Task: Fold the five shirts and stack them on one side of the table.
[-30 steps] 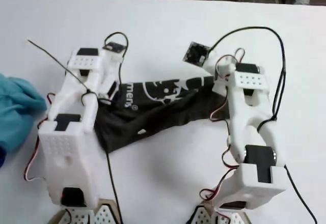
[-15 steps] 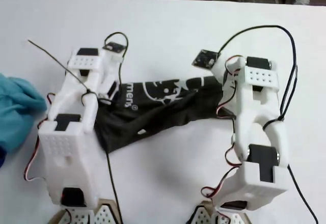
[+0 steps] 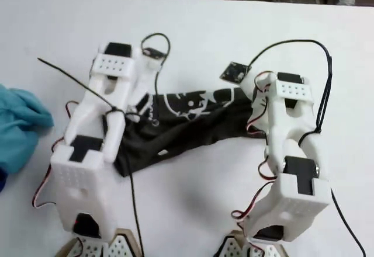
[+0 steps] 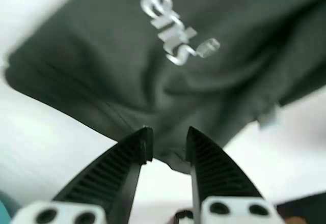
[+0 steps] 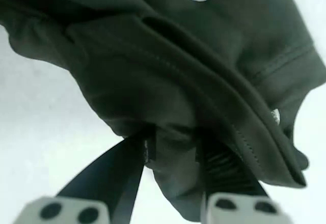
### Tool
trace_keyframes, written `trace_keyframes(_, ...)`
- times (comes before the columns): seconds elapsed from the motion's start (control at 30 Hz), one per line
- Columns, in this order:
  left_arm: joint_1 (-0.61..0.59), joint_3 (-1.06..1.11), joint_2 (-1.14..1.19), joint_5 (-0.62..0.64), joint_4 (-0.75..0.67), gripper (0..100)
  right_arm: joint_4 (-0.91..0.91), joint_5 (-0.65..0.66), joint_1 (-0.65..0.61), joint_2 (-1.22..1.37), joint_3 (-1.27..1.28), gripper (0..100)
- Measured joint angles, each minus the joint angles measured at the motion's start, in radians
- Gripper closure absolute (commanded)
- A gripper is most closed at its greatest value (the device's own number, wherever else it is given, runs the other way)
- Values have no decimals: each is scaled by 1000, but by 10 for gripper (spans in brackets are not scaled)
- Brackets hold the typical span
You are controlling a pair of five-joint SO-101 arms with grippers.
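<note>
A black shirt [image 3: 187, 125] with white print lies stretched across the middle of the table between my two arms. My left gripper [image 3: 143, 102] is at its left end. In the left wrist view that gripper [image 4: 168, 143] is open over the black shirt's [image 4: 204, 76] hem, with a gap between the tips. My right gripper [image 3: 248, 102] is at the shirt's right end. The right wrist view shows this gripper [image 5: 173, 145] shut on a bunched fold of the black shirt [image 5: 168, 71].
A crumpled teal shirt [image 3: 20, 125] lies at the table's left edge. The white table [image 3: 193, 29] is bare behind the arms and in front of the black shirt. Black cables loop over both arms. The table's far edge meets a dark floor.
My left arm moved away from its base and to the right over the shirt's left end. My right arm swung right, then came slightly back, with the shirt's right end.
</note>
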Motion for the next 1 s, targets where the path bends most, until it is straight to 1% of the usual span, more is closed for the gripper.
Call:
trace_keyframes(0.17,58,193,-118,0,-3,862,-44,0,0,5,0,861)
trace_keyframes(0.3,54,387,-193,-8,-46,862,-49,0,0,5,0,861)
trace_keyframes(0.4,48,517,-239,-57,-110,862,-57,0,5,5,0,860)
trace_keyframes(0.57,-32,701,-256,-137,-269,862,-114,2,49,11,0,858)
trace_keyframes(0.7,-97,778,-258,-178,-368,862,-129,2,92,11,0,858)
trace_keyframes(0.87,-146,793,-267,-198,-393,862,-129,2,110,11,0,858)
trace_keyframes(1.0,-160,792,-273,-198,-391,862,-120,2,110,11,5,858)
